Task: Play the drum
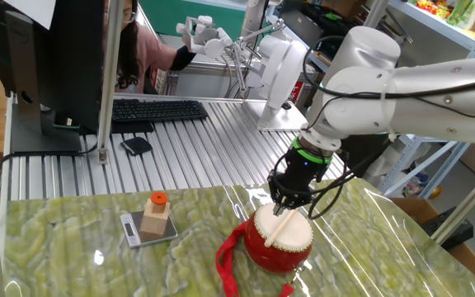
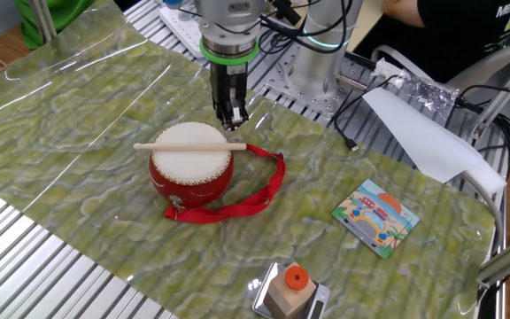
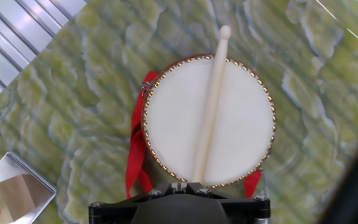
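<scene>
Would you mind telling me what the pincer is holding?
The pincer is shut on nothing; a drumstick lies across the drum.

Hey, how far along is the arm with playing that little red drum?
So far: the gripper is shut, but empty. In hand: nothing yet; a pale wooden drumstick lies flat across the cream skin of the small round red drum, resting. Left: grasping the stick, lifting and striking; the pictures cannot show how many beats remain.
</scene>
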{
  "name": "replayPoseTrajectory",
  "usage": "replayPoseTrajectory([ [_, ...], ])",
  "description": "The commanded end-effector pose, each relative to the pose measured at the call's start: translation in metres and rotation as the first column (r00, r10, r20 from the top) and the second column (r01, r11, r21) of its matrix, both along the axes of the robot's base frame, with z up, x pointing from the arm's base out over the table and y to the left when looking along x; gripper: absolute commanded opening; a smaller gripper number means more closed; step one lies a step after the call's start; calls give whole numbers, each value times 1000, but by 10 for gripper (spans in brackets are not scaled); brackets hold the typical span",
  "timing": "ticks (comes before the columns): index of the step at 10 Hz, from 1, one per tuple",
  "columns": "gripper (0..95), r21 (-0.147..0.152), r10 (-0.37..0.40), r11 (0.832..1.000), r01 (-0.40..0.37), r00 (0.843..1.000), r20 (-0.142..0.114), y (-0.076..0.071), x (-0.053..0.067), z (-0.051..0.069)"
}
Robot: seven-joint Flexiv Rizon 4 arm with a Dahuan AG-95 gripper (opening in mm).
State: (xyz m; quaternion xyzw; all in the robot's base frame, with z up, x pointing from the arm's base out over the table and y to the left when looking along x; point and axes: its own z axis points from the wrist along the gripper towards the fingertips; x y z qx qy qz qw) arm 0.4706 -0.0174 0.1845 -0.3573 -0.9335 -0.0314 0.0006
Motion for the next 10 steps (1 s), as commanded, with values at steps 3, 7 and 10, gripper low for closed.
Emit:
replayPoseTrajectory([
  [3,0,73,-38,997,39,999,-6,1,0,0],
  [7,0,72,-31,997,31,999,-10,0,0,0],
  [10,0,50,-48,998,49,999,-10,0,0,0],
])
